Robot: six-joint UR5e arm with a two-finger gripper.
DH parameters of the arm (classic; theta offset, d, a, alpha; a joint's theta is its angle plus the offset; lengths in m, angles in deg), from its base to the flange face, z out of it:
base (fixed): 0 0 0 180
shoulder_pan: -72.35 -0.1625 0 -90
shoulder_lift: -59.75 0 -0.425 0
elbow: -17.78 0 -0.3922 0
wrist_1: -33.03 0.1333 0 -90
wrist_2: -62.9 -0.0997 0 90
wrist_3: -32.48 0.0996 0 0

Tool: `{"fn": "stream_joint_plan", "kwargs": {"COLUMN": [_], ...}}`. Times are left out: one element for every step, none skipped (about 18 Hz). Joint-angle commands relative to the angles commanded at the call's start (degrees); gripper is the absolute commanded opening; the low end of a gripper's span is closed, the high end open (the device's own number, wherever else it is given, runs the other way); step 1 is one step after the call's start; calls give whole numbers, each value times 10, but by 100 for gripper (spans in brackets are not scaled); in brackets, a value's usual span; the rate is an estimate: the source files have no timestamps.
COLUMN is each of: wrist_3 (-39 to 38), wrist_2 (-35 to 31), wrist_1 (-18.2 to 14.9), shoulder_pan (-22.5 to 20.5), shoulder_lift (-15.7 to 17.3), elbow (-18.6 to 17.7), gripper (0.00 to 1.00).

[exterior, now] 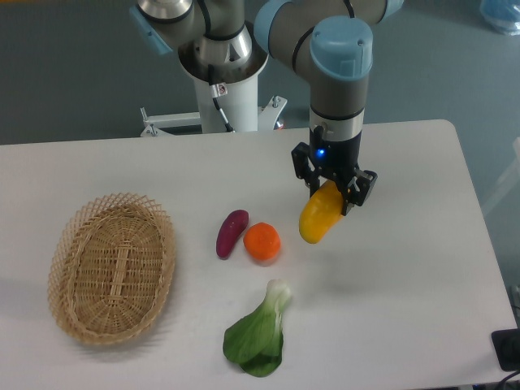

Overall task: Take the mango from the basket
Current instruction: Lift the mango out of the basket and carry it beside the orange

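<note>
The mango (318, 217), yellow shading to orange, hangs tilted above the white table, right of centre. My gripper (333, 192) is shut on its upper end, fingers on either side. The woven wicker basket (112, 267) lies far to the left, with nothing inside it. The mango is well apart from the basket.
A purple eggplant (231, 232) and a round orange fruit (262, 242) lie just left of the mango. A green bok choy (259, 331) lies near the front edge. The arm's base (219, 89) stands behind the table. A dark object (508, 349) sits at the right front corner.
</note>
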Motion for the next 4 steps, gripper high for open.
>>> {"fn": "stream_joint_plan", "kwargs": {"wrist_3": [0,0,0,0], "wrist_2": [0,0,0,0], "wrist_1": [-1,-1,-1,0], "shoulder_pan": [0,0,-1,-1], "shoulder_lift": [0,1,3,3], "elbow": [0,0,0,0], "gripper": [56,56,56,56]}}
